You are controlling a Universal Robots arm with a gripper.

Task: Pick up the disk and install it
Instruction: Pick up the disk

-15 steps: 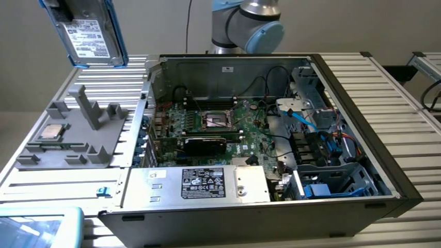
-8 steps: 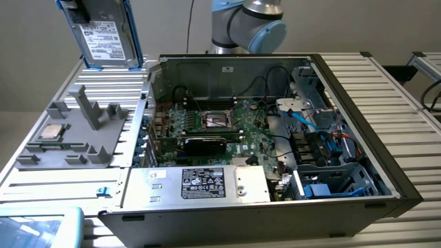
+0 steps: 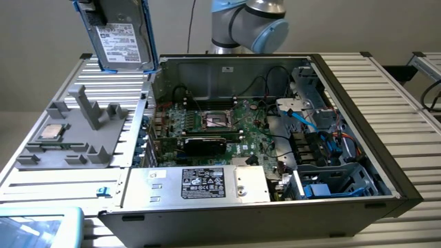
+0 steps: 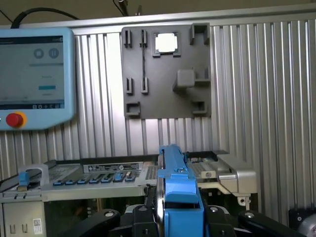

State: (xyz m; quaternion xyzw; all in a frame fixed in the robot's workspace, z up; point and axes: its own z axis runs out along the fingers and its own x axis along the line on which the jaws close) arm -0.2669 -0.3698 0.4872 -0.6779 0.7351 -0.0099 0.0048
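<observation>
The disk (image 3: 124, 39), a silver-grey hard drive with a white label and blue carrier rails, hangs upright in the air at the exterior view's upper left, above the grey fixture (image 3: 76, 137). In the wrist view the disk (image 4: 178, 192) appears edge-on, blue rail facing the camera. My gripper (image 4: 177, 219) is shut on it, one black finger (image 4: 140, 222) on each side. The disk is off to the exterior view's left of the open computer case (image 3: 276, 129), well above the table.
The case holds a motherboard (image 3: 214, 124), a grey power supply box (image 3: 203, 183) with a black label, cables and a drive bay (image 3: 331, 183) with blue parts. A small square CPU chip (image 3: 51, 132) lies on the fixture. A teach pendant (image 3: 38, 227) lies nearby. The arm's base (image 3: 245, 23) stands behind the case.
</observation>
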